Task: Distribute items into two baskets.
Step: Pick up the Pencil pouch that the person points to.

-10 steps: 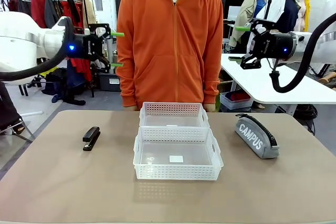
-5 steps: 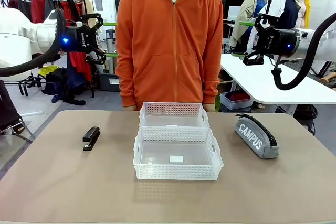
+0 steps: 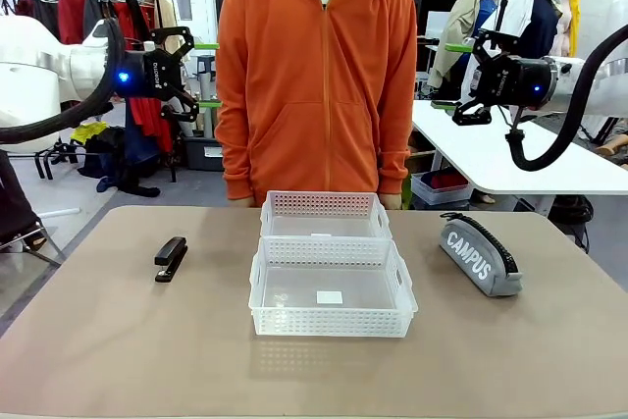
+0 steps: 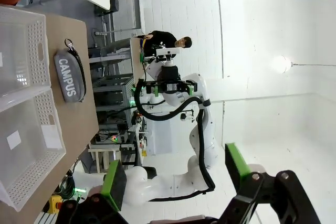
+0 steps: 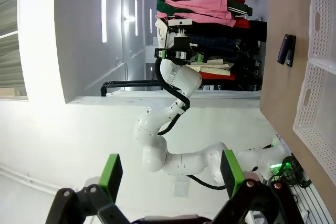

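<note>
- The left gripper [image 3: 204,74] hangs high above the table's [image 3: 108,350] left side, level with the person's chest. Its jaws stand wide apart with nothing between them.
- In the left wrist view, the left gripper's [image 4: 176,177] 2 green pads [image 4: 114,184] rise from the bottom edge, spread wide, with only the room behind them.
- The right gripper [image 3: 449,76] hangs at about the same height over the right side. It points inward toward the person, its jaws wide apart and empty.
- In the right wrist view, the right gripper [image 5: 170,174] shows the same wide gap, holding nothing.
- The 2 baskets sit at the table's middle, touching along their long sides. The near basket [image 3: 332,323] lies toward the robot and the far basket [image 3: 324,205] toward the person.
- Each basket holds only a small white label on its floor.
- The black stapler [image 3: 171,258] lies flat on the table, well to the left of the baskets.
- The grey "CAMPUS" pouch [image 3: 479,254] lies on its side to the right of the baskets, apart from them, with its black zipper on the right edge.
- A person in an orange hoodie [image 3: 319,76] stands at the far edge, just behind the far basket, arms down at the sides.
</note>
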Tool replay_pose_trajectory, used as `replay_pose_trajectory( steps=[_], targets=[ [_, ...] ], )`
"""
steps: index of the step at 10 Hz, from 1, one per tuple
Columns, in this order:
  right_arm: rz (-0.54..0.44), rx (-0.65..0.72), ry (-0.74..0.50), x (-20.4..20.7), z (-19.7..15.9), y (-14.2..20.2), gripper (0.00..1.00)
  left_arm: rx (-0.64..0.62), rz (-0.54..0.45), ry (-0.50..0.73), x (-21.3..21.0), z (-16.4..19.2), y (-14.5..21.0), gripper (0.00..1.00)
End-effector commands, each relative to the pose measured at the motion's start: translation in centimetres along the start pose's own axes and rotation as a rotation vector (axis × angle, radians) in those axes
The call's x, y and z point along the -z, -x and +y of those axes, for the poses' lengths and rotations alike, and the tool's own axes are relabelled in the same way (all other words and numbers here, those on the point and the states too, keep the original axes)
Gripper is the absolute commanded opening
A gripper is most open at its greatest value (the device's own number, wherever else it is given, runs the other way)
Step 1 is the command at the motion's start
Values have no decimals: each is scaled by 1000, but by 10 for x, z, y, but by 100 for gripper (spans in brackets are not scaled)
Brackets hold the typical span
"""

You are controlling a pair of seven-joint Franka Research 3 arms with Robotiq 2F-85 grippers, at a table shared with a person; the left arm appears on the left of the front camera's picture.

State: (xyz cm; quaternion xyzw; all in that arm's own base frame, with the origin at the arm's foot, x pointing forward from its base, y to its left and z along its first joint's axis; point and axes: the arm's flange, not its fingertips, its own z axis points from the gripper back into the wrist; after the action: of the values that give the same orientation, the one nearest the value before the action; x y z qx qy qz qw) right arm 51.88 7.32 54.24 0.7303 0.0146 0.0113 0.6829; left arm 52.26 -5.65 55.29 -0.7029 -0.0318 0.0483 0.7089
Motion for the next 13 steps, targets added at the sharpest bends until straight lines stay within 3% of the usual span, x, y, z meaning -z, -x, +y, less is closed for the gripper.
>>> replay_pose_trajectory(
  steps=[1,13],
  targets=[
    [-2,-3,-3,0,2,2,100,3,-3,4,-1,-2,1,100],
    [-2,-3,-3,0,2,2,100,3,-3,4,-1,-2,1,100]
  ],
)
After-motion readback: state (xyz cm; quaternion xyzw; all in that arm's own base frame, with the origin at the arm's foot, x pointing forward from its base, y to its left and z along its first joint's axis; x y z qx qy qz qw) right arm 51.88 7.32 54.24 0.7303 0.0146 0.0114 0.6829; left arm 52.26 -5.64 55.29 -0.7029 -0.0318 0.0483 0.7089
